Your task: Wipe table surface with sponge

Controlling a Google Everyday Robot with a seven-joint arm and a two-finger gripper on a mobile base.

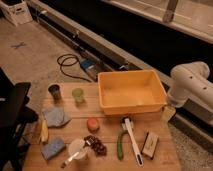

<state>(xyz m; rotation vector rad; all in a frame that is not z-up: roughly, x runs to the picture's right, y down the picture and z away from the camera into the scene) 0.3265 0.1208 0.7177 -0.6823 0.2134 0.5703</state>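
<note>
- Claw (168, 113): on the white arm, at the tabletop's (107, 116) edge beside the yellow bin (131, 108); fingers apart, empty.
- Sponge (52, 148): well apart, near the diagonally opposite corner.

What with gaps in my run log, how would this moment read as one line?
task: wipe table | sponge: untouched, near-left corner of table surface | gripper: open, empty, right of yellow bin | wiping: not started

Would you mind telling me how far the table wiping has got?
Nothing looks done yet: the sponge lies untouched at the lower-left corner of the table surface. Nothing is in hand either: the gripper hangs open and empty at the table's right edge, beside the yellow bin. Grasping and wiping remain.
</note>
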